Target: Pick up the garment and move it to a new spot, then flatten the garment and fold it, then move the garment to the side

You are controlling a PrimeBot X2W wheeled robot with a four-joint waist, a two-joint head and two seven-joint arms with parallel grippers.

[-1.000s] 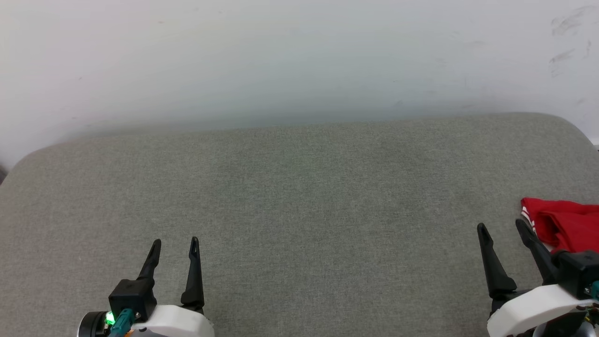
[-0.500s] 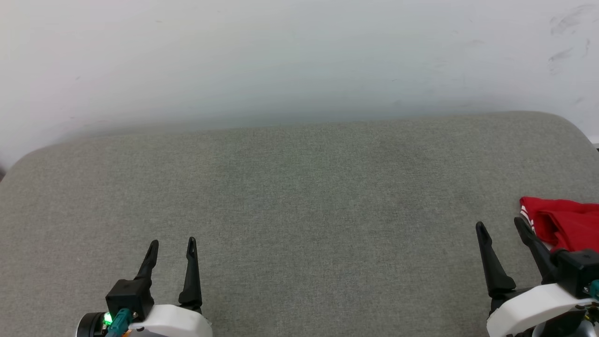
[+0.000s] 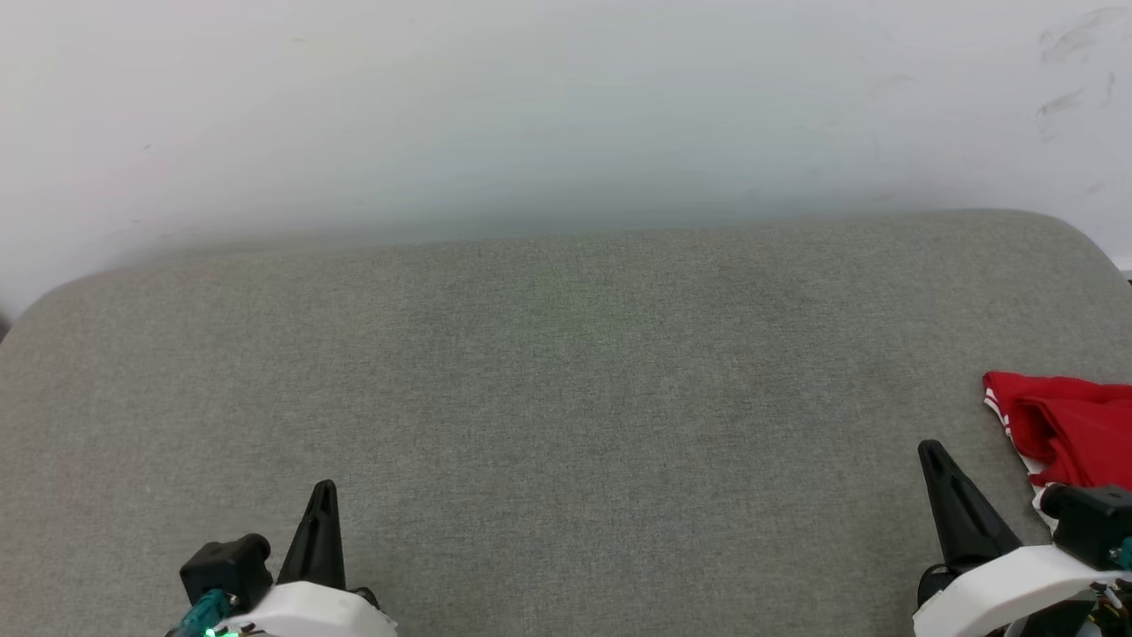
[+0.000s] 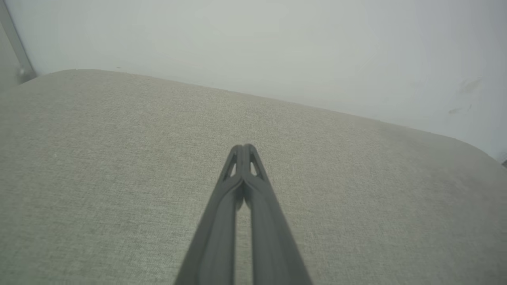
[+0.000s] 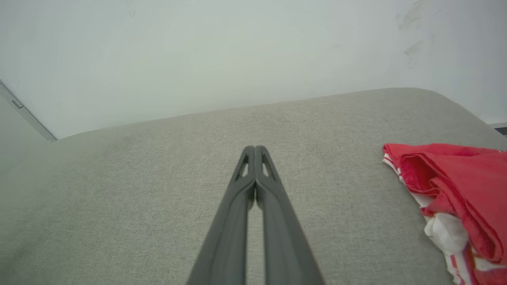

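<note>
at the right edge of the cushion (image 3: 566,398): 1 garment (image 3: 1070,425), red, bunched, lying aside as fits either awaiting pickup or put away; left gripper (image 3: 325,487) and right gripper (image 3: 929,448), fingers pressed together, empty, parked low, seemingly at rest.

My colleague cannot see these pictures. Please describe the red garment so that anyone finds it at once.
Start from the wide grey padded surface below the pale wall. On its right side, beside the right gripper, lies the garment in a crumpled heap. Its bright red cloth with red-and-white striped trim stands out from the plain grey around it.
</note>
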